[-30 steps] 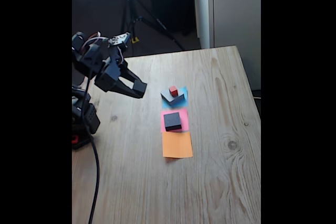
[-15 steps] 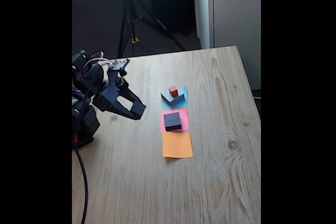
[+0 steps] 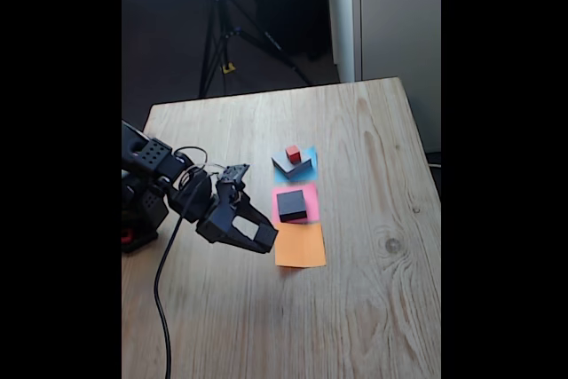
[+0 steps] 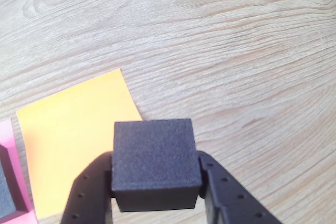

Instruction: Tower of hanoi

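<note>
Three paper squares lie in a row down the middle of the wooden table point(image 3: 373, 308) in the fixed view: a blue one point(image 3: 308, 161) farthest from us, a pink one point(image 3: 311, 195) next, and an orange one point(image 3: 300, 245) nearest. On the blue paper we see the wide flat grey block point(image 3: 289, 164) with the tiny red cube point(image 3: 293, 153) sitting on top of it. The medium black block point(image 3: 291, 205) rests on the pink paper, touching nothing else. The arm point(image 3: 169, 185) reaches in from the left of this view, and its gripper point(image 3: 264, 239) hangs low over the table just beside the left edge of the orange paper. In the wrist view we look down past the gripper point(image 4: 155, 203), whose two black fingers point(image 4: 86, 195) are clamped on either side of the small dark grey block point(image 4: 154, 162), holding it squarely between them. Beneath and to the left of the held block in that view lies the orange paper point(image 4: 71, 140), with bare wood grain point(image 4: 236, 66) spreading to the right. At the far left edge we catch a strip of the pink paper point(image 4: 11, 166) and a corner of the black block point(image 4: 6, 192) on it. We cannot tell whether the held block touches the table.
</note>
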Controlling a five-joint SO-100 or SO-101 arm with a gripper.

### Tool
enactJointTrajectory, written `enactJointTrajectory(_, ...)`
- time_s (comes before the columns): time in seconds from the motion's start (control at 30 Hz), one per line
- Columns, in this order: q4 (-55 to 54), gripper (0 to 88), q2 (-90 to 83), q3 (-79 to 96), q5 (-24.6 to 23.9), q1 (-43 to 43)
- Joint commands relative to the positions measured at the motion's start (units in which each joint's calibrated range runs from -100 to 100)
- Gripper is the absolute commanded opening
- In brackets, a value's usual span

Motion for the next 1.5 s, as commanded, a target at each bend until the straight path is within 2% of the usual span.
enactJointTrajectory(0.0, -19.3, 7.8, 4.6, 3.2, 0.7, -0.6)
enactJointTrajectory(0.1, -28.6, 7.9, 7.9, 6.5, 0.7, -2.4)
enactJointTrajectory(0.33, -35.0, 8.0, 12.6, 8.4, 0.7, -4.7)
enactJointTrajectory(0.67, -53.9, 8.0, 27.6, 11.4, 0.7, -7.2)
enactJointTrajectory(1.23, -61.5, 8.9, 44.8, 2.9, 0.7, -8.6)
enactJointTrajectory(1.47, -62.6, 15.4, 45.7, 3.7, 0.7, -9.5)
